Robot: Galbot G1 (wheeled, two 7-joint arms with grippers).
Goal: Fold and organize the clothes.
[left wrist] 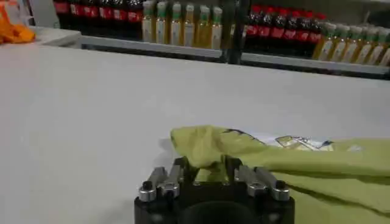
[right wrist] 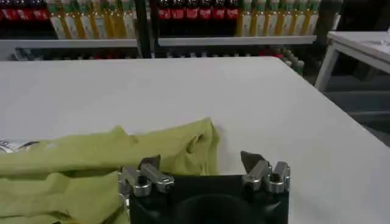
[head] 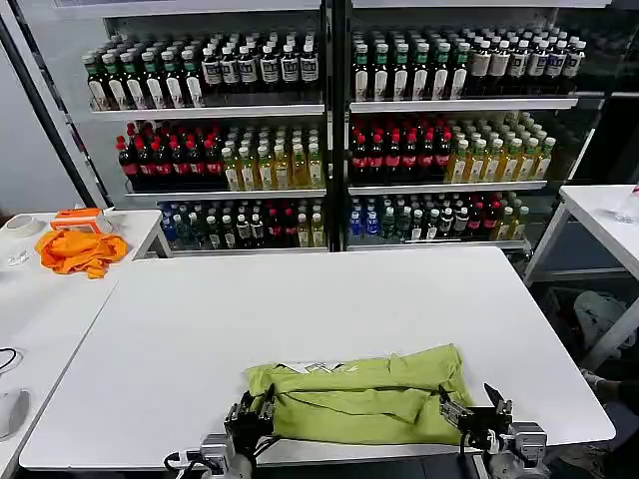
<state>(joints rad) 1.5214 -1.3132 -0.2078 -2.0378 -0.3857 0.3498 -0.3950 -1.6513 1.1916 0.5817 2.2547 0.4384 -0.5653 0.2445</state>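
Left gripper [left wrist: 213, 173] pinches the T-shirt [head: 364, 394] corner just ahead of it — right gripper [right wrist: 204, 176], spread beside the other corner, is not holding any cloth.

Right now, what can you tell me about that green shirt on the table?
The shirt is a lime yellow-green T-shirt of soft, cotton-looking cloth, folded into a long, wrinkled bundle lying flat near the front edge of the white table. A strip of white print peeks out along its far edge. The left gripper is shut on its left end, bunching the cloth between the fingers. The right gripper sits open at the right end, one finger by the cloth, the other over bare table.
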